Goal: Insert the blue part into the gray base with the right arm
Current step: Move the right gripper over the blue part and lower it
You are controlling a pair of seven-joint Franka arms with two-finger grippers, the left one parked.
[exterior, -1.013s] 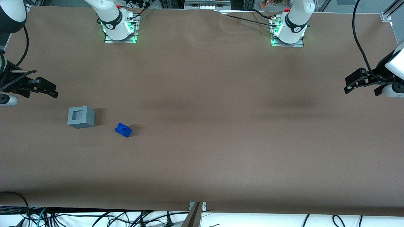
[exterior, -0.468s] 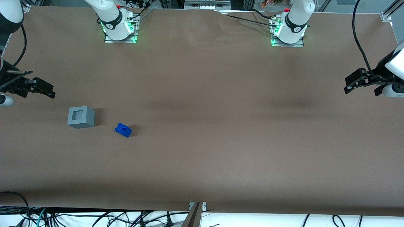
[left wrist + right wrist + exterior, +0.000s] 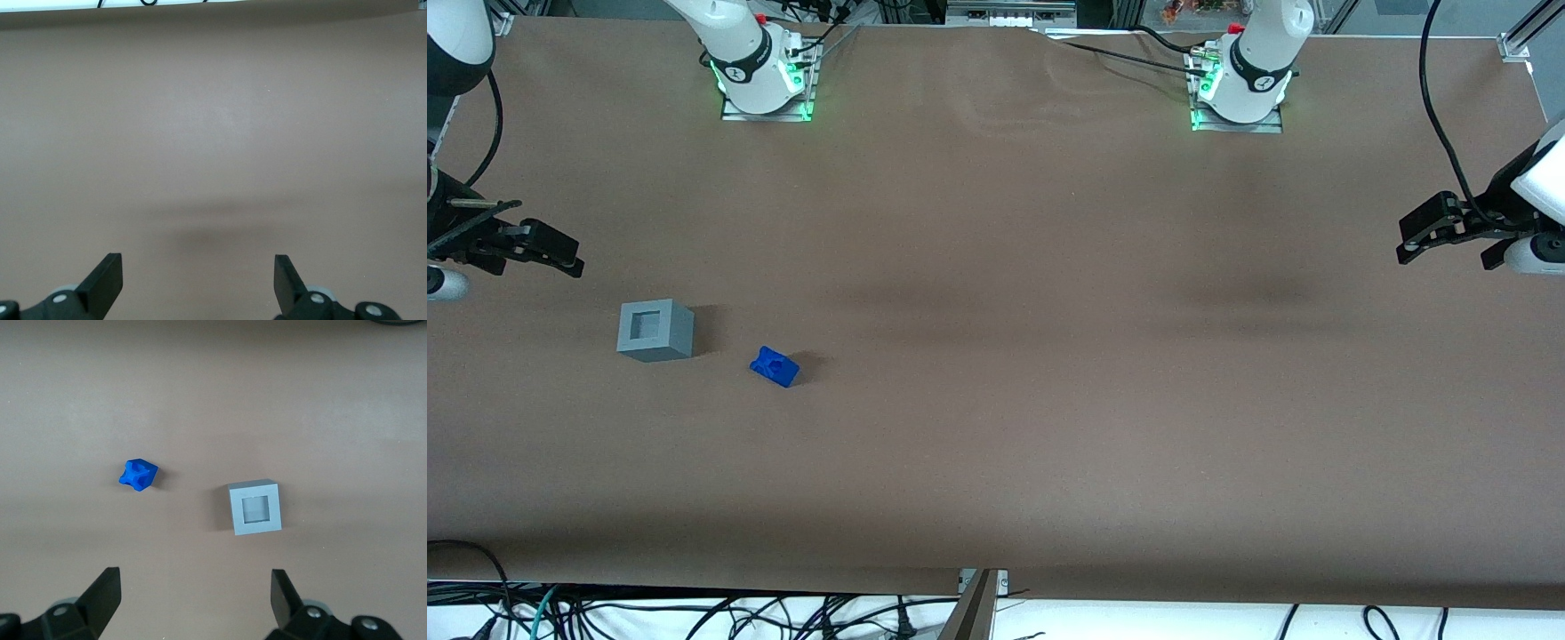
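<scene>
My hand (image 3: 560, 259) hangs well above the tabletop (image 3: 1049, 427) at the working arm's end, fingers spread wide and gripping nothing; the right wrist view shows both fingertips (image 3: 107, 590) apart with bare surface between them. The blue part (image 3: 775, 366) lies loose on the tabletop, nearer the front camera than the gray base (image 3: 655, 330) and a bit toward the parked arm's end, near it but not touching. The base sits upright, square recess (image 3: 257, 509) facing up and unfilled. Nothing picked yet, so the task is at its start: reach for the blue part.

Risks as I judge them:
- The blue part (image 3: 139, 475) is small, wedge-like and sits skewed to my fingers. If I close across slanted faces it could squirt out or twist in the grip. Need to turn the wrist to match flat faces first.
- Coming down off-center would let one finger nudge it before the other touches, sliding it away.
- The base is near the part; a wide approach could clip the base and shift it.
- The base looks unfixed. Pressing the part in misaligned could push or tip it, or jam the part on the rim of the recess.
- I can't tell which face of the part goes down; wrong orientation means no fit.
</scene>
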